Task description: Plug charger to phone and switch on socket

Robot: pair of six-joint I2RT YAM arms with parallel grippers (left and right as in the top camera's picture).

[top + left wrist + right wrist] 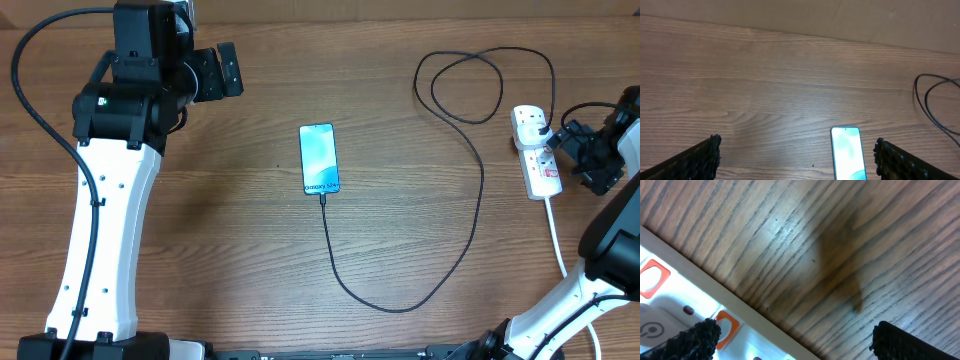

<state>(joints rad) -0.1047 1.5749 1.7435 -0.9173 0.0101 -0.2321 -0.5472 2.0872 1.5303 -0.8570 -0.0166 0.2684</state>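
The phone (319,159) lies screen up at the table's centre, its light blue screen showing "Galaxy" text; its top half shows in the left wrist view (847,154). The black charger cable (470,210) runs from the phone's near end, curves right and loops back to a black plug in the white socket strip (536,150) at the far right. My left gripper (225,72) is open and empty, high at the back left. My right gripper (580,150) is open, just right of the socket; its wrist view shows the socket's edge with orange-red switches (670,315) between and beside the fingers.
The socket's thick white cord (556,235) runs toward the near edge by the right arm's base. The cable loop (470,85) lies at the back right and shows in the left wrist view (937,107). A pale wall edges the table's far side (840,20).
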